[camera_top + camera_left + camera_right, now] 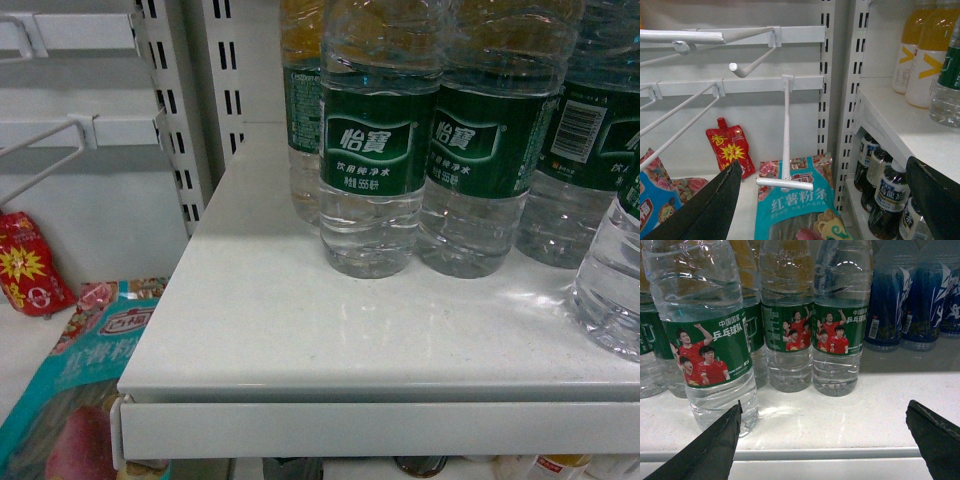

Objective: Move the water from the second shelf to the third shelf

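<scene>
- Water bottles [707,345] stand in a tight cluster on the white shelf [300,320], upright and touching or nearly so – the nearest one sits close to the front edge in the right wrist view, just left of the gap between the right gripper [822,440] fingers.
- The shelf looks like smooth painted metal with a slight gloss and a folded front lip; a bottle pulled out carelessly could slide on it rather than lift.
- Crowding is the main risk, as I judge it: closing on one bottle could knock its neighbours, and a tipped one could topple the row or roll off the edge.
- The bottles are clear, ribbed, thin plastic with a slick green label – likely to dent under a hard squeeze and slip under a soft one.
- Blue bottles [890,305] stand to the right and orange drinks [920,50] behind, so a wrong pick is possible.
- The right gripper's jaws are spread wide and hold nothing.
- The left gripper [825,200] is also wide and empty, pointed at the neighbouring bay of wire hooks [786,130] and snack bags [800,205] – those thin rods could snag it.
</scene>
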